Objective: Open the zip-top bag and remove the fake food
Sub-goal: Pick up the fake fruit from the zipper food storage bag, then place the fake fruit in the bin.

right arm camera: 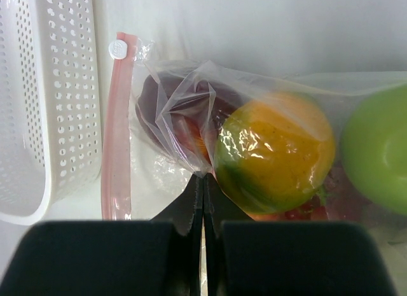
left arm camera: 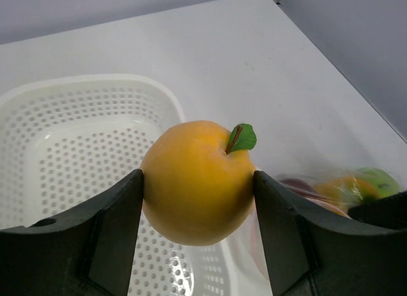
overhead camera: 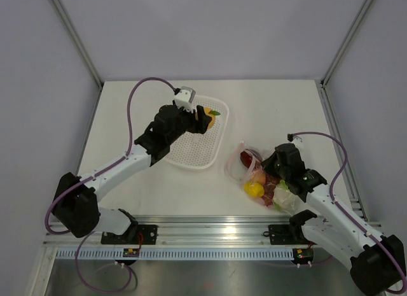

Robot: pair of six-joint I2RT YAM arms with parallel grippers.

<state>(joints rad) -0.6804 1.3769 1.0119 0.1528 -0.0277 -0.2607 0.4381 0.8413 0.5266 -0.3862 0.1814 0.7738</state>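
My left gripper [left arm camera: 198, 204] is shut on an orange fake fruit [left arm camera: 198, 181] with a green leaf, and both fingers press its sides. It hangs over the far right corner of the white basket [overhead camera: 191, 151], where the orange fruit [overhead camera: 209, 118] shows beside the left gripper [overhead camera: 202, 120]. The zip-top bag [right arm camera: 191, 105] lies on the table right of the basket, its pink zip strip [right arm camera: 116, 130] alongside. My right gripper [right arm camera: 203, 180] is shut on a fold of the bag's clear plastic. Inside lie a yellow-orange fruit [right arm camera: 273, 149], a green apple [right arm camera: 378, 156] and a dark red piece [right arm camera: 159, 111].
The perforated basket [left arm camera: 76, 137] holds nothing that I can see below the fruit. The bag [overhead camera: 257, 178] sits near the table's front right, close to the right arm. Grey walls enclose the white table [overhead camera: 280, 111] on three sides.
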